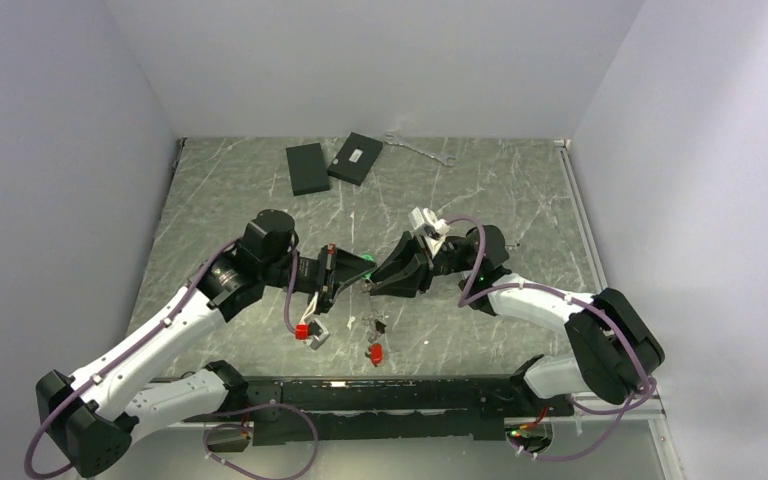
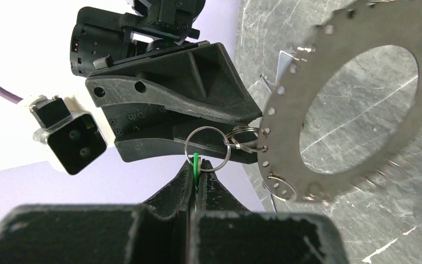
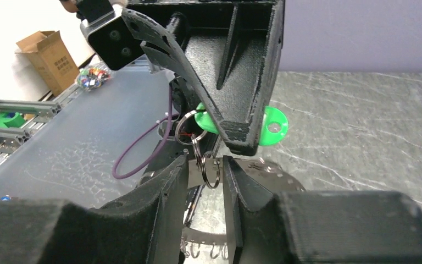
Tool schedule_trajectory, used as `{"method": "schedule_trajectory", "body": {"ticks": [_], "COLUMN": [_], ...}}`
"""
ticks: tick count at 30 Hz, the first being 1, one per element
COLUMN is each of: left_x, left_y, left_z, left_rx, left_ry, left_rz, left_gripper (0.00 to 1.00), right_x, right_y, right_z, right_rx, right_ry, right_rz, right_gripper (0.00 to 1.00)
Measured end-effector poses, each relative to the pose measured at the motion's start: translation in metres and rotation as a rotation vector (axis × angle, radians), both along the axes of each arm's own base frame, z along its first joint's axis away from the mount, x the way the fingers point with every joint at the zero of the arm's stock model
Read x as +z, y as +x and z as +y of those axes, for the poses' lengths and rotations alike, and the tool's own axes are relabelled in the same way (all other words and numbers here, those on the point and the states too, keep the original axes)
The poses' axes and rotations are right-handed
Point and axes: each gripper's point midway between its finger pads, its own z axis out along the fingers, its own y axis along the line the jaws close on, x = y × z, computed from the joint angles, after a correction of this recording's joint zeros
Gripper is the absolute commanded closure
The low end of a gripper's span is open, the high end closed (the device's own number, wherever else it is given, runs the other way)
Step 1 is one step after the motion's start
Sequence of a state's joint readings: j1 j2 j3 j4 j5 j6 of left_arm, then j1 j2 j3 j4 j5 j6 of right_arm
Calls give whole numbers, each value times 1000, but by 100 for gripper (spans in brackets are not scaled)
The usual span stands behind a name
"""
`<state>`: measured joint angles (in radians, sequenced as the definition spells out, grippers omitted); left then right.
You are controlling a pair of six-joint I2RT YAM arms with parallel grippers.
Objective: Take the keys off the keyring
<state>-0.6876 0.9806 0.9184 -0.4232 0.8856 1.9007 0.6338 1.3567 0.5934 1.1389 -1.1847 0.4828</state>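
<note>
Grey keyring (image 2: pixel 357 27), green key (image 3: pixel 266 124), red key (image 1: pixel 374 352), black boxes (image 1: pixel 307 168), grey marbled table (image 1: pixel 530 200)

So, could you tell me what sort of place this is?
Probably a robotics lab cell: a grey marbled table walled in by plain white panels, with aluminium framing and a cardboard box beyond it.

You are reaching both arms inward, elbows swung out to the sides and wrists lying roughly level. The left gripper (image 1: pixel 345 272) and right gripper (image 1: pixel 378 281) are facing each other tip to tip, nearly touching. Your left fingers (image 2: pixel 180 191) are pressing together on the green key (image 3: pixel 273 127). Your right fingers (image 3: pixel 170 181) are standing a narrow gap apart; whether they are clamping anything is unclear.
</note>
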Motion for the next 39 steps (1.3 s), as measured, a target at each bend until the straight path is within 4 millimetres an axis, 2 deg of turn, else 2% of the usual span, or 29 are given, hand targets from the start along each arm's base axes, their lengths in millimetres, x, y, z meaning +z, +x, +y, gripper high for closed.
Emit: {"method": "schedule_trajectory", "body": {"ticks": [3, 6, 9, 13, 14, 24, 31, 36, 39], "left_x": [-1, -3, -4, -4, -4, -9, -10, -20, -32], "left_y": [1, 1, 2, 2, 2, 9, 14, 15, 18], "left_z": [0, -1, -1, -1, -1, 5, 16, 25, 29], "left_rx": [0, 1, 1, 2, 2, 81, 186, 260, 315], "left_ry": [2, 6, 8, 8, 8, 20, 15, 31, 61], "left_rz": [3, 8, 9, 10, 10, 72, 145, 229, 322], "left_gripper": [100, 100, 100, 100, 100, 100, 100, 100, 100], "right_x": [3, 5, 6, 6, 5, 0, 5, 4, -6], "right_y": [-4, -6, -8, -8, -8, 6, 21, 32, 40], "right_z": [0, 1, 1, 1, 2, 1, -5, -10, -13], "right_rx": [12, 22, 26, 28, 27, -30, -87, -137, -166], "right_ry": [7, 15, 17, 17, 16, -2, 8, 11, -1], "right_rz": [-2, -7, -7, -9, -9, 19, 63, 96, 122], "right_gripper": [69, 75, 77, 98, 100, 100, 100, 100, 100]}}
